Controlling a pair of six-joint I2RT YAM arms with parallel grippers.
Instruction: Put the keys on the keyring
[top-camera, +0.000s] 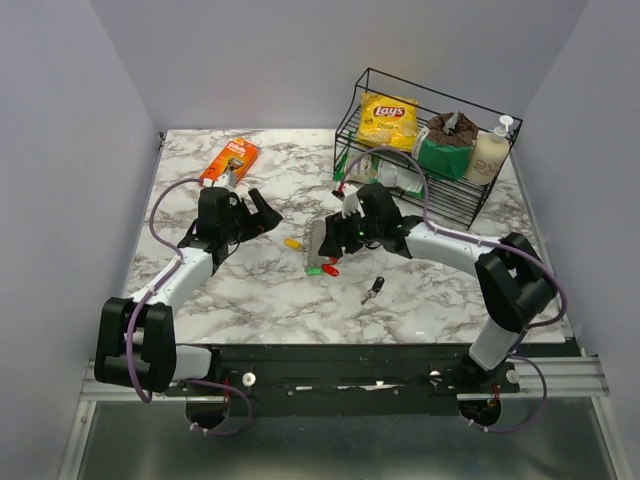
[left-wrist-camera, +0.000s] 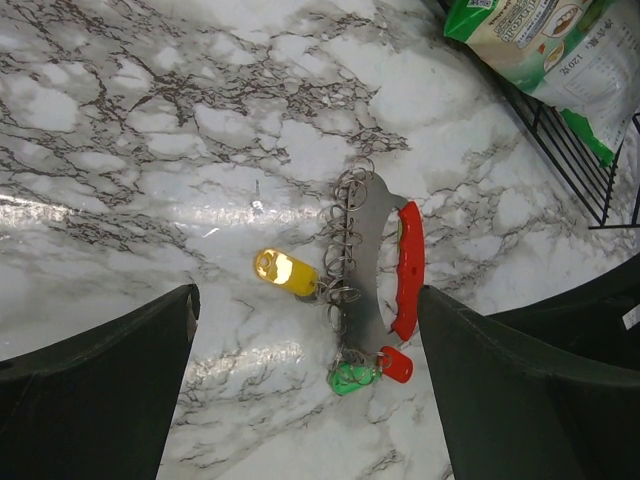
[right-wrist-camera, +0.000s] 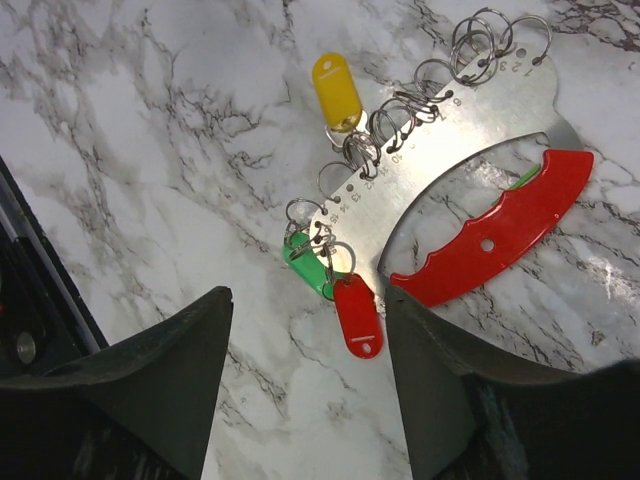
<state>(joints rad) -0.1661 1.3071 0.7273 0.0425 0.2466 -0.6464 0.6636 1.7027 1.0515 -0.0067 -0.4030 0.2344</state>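
Note:
The keyring (top-camera: 318, 240) lies flat on the marble table, a grey metal plate (right-wrist-camera: 450, 150) with a curved red side (right-wrist-camera: 500, 235) and several small wire rings along its edge. A yellow-headed key (right-wrist-camera: 337, 90), a green one (right-wrist-camera: 308, 265) and a red one (right-wrist-camera: 357, 315) hang on those rings. The left wrist view shows the keyring (left-wrist-camera: 370, 260) with the yellow (left-wrist-camera: 285, 272), green (left-wrist-camera: 350, 377) and red (left-wrist-camera: 396, 364) heads. My left gripper (left-wrist-camera: 308, 300) is open and empty, left of the keyring (top-camera: 258, 215). My right gripper (right-wrist-camera: 308, 295) is open and empty, just above the red head (top-camera: 340, 235).
A small dark key (top-camera: 372, 290) lies apart, near the front of the table. A black wire basket (top-camera: 450, 205) at the back right holds a yellow chips bag (top-camera: 388, 120), a green bag and a bottle. An orange packet (top-camera: 230, 160) lies at the back left.

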